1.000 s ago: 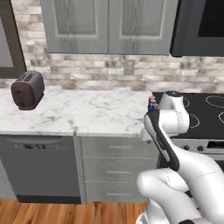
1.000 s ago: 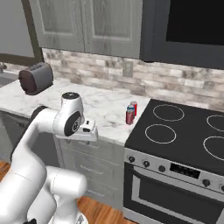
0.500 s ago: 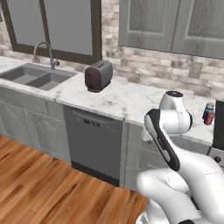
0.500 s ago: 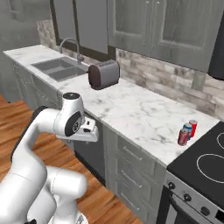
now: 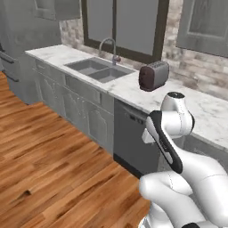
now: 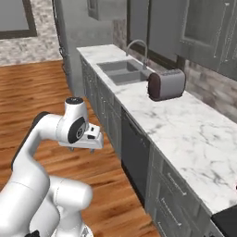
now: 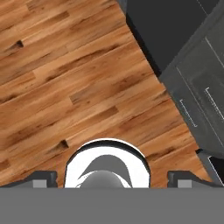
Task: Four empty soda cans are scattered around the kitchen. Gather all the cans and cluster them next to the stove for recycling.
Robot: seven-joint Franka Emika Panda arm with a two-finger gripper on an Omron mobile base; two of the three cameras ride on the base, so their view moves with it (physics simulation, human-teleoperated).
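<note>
Wood floor [image 5: 53, 169] filled the near left of the kitchen, and a long white counter [image 6: 185, 134] ran along the far wall. It carried a sink [image 5: 100, 70] and a dark toaster [image 5: 153, 75]. No soda cans could be seen from this spot. The gripper [image 7: 112, 179] hung low over the floor, fingers wide apart and holding nothing, likely kept tucked in for driving.

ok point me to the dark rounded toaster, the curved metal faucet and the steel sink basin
dark rounded toaster [image 6: 165, 84], right base view, its side face
curved metal faucet [image 5: 108, 43], left base view, its arch
steel sink basin [image 5: 99, 70], left base view, its divider
</note>
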